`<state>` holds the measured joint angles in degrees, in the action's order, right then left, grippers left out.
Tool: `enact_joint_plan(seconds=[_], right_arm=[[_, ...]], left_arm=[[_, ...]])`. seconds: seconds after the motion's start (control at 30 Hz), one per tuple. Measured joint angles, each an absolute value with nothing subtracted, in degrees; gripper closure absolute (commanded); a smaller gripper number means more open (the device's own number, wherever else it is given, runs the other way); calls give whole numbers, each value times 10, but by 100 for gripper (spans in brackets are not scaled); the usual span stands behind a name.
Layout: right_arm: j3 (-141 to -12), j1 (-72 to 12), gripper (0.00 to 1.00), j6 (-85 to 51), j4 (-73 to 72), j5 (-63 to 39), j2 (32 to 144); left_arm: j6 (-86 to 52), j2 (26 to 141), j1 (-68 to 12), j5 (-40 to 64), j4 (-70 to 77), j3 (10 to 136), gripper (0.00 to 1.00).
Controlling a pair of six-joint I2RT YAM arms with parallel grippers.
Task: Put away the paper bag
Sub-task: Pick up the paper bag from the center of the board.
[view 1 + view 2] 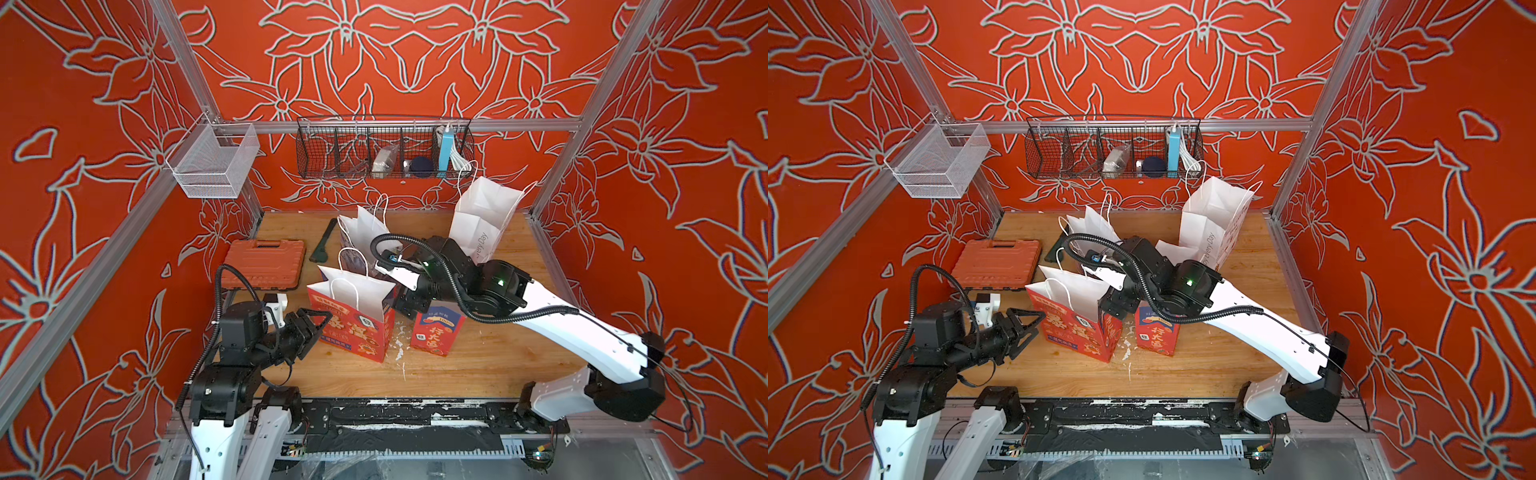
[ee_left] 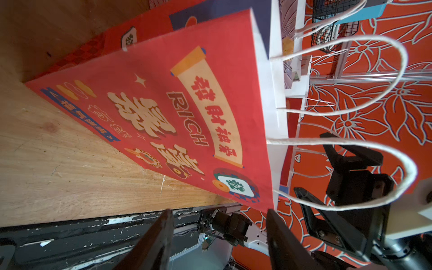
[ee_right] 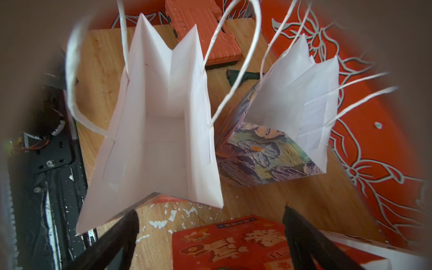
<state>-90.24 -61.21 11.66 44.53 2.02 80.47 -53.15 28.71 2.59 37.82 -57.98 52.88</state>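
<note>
Left wrist view: red bag (image 2: 187, 105) stands upright on worktop (image 2: 70, 175); left pincer (image 2: 218, 211), jaws apart, sits beside its edge. Right pincer (image 3: 209, 210) hangs spread above. Risk: a skewed pinch could crumple or topple it.

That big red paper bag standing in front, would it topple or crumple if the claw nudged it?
Probably tips or slides easily: the red bag stands tall and, from the right wrist view, looks empty. Its thin paper walls would likely buckle under a squeeze. The twine handles seem floppy.
</note>
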Motion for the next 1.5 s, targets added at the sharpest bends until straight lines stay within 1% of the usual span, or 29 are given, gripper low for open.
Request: enact_joint_plan(seconds=[0.2, 0.3, 0.47, 0.73, 0.8, 0.9, 1.03, 1.2, 1.37, 1.5], right_arm=[[-845, -612, 3, 179, 446, 45, 785], [-844, -612, 4, 193, 439, 46, 798], [-865, -612, 10, 189, 417, 31, 843], [-885, -615, 20, 157, 394, -23, 890], [-885, -617, 21, 150, 388, -41, 892], [-885, -620, 20, 142, 382, -69, 892], [-885, -619, 13, 140, 382, -88, 889], [-886, -615, 7, 121, 417, -98, 866], [-928, -614, 6, 69, 479, -107, 860], [-980, -614, 4, 12, 511, -117, 877]], left_arm=[[-534, 287, 25, 398, -581, 523, 39], [-534, 286, 24, 398, -581, 516, 43], [-541, 282, 22, 399, -566, 505, 50], [-563, 282, 17, 397, -509, 468, 57], [-569, 283, 14, 396, -494, 461, 58], [-577, 284, 10, 391, -470, 449, 65], [-588, 289, 10, 377, -442, 437, 69], [-594, 298, 8, 366, -414, 430, 70], [-594, 301, 8, 365, -400, 424, 70], [-595, 294, 7, 364, -398, 411, 70]])
